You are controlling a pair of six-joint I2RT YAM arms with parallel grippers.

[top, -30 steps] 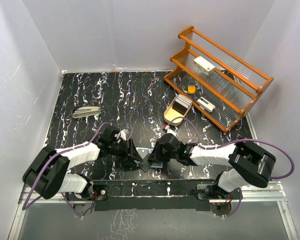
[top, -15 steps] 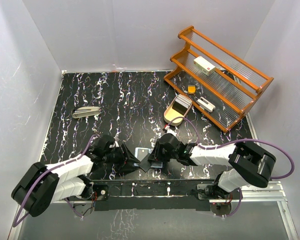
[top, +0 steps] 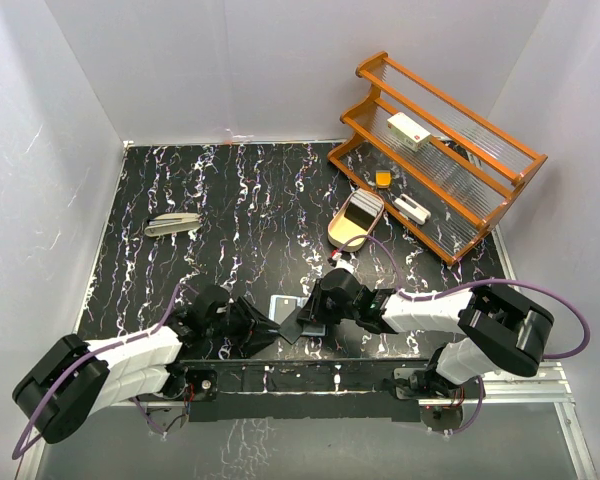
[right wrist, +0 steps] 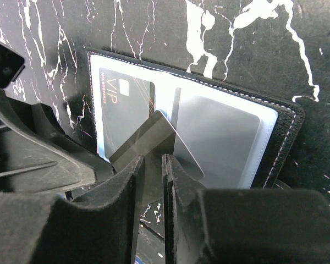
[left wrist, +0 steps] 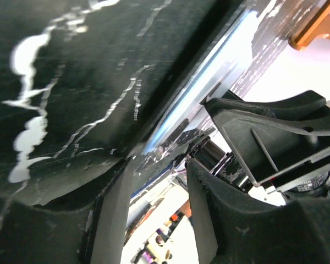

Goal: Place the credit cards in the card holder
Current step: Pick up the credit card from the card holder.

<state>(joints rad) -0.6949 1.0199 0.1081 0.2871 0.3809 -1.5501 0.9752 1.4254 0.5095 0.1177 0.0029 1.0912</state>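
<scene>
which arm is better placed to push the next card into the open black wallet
Right: the right gripper is just above a thin grey card with its corner over the open black bifold wallet. The left gripper is open and empty.

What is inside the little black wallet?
The open card holder shows a dark VIP card in one pocket. The right gripper is just above a second card. Its fingers cover the lower edge, so anything there is hidden.
</scene>
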